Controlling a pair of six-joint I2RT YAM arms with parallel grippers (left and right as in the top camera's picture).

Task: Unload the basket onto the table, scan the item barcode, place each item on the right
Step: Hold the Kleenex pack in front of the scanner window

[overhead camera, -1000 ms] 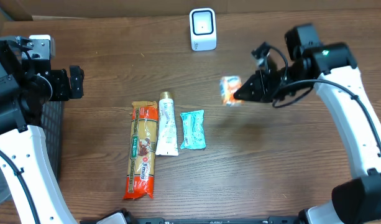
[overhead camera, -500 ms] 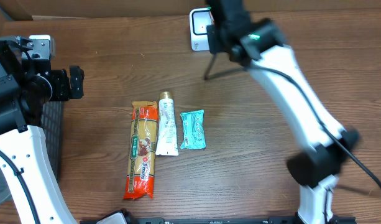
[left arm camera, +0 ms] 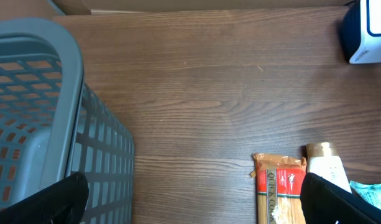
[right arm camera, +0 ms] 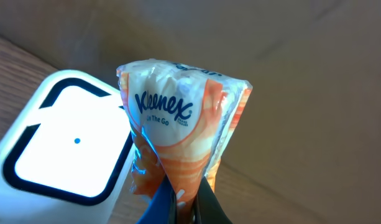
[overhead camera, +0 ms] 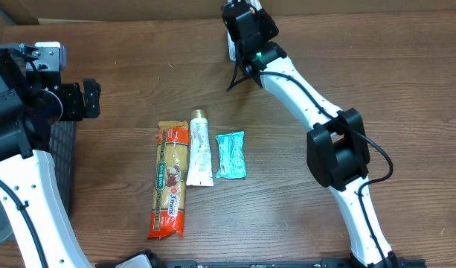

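A Kleenex tissue pack (right arm camera: 178, 130), white with orange stripes, is pinched at its lower end by my right gripper (right arm camera: 185, 202), which is shut on it. The pack hangs right beside the white barcode scanner (right arm camera: 59, 149), whose bright window faces up at the left of the right wrist view. From overhead, the right arm (overhead camera: 287, 74) reaches to the table's back edge and covers most of the scanner. My left gripper (left arm camera: 193, 205) is open and holds nothing, hovering over bare wood by the basket.
A grey plastic basket (left arm camera: 47, 124) stands at the left edge. A pasta pack (overhead camera: 170, 181), a white tube (overhead camera: 199, 152) and a teal packet (overhead camera: 230, 155) lie side by side mid-table. Cardboard rises behind the scanner (left arm camera: 367, 31).
My right arm has swung from the right side of the table to the scanner at the back, carrying the tissue pack. The left arm has not moved.
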